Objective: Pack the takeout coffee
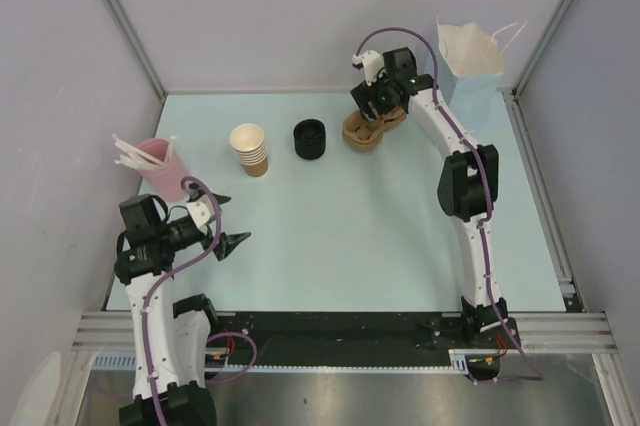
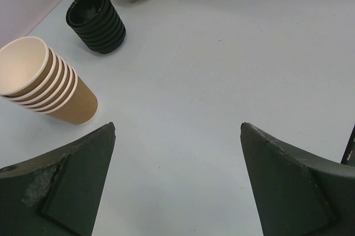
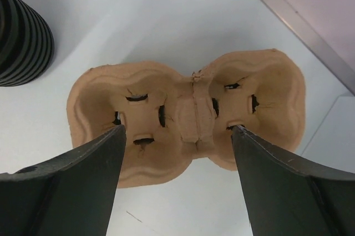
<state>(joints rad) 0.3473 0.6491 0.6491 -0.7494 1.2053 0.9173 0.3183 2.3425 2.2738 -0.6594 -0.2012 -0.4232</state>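
Note:
The takeout coffee is out of view; no single coffee cup shows in any view. My right gripper [image 1: 372, 111] hangs at the back of the table over a brown pulp cup carrier [image 1: 360, 131]. In the right wrist view this gripper [image 3: 178, 128] is open, its fingertips spread over the two wells of the carrier [image 3: 266, 92] with the centre ridge between them. It holds nothing. My left gripper [image 1: 237, 219] is near the front left, wide open and empty. The left wrist view shows only bare table between that gripper's [image 2: 177, 125] fingers.
A stack of nested tan cups [image 1: 250, 149] [image 2: 50, 86] and a stack of black lids [image 1: 310, 138] [image 2: 97, 20] [image 3: 22, 36] stand mid-back. A pink cup of white stirrers [image 1: 160, 166] is at the left. A pale blue paper bag [image 1: 472, 61] stands at the back right corner.

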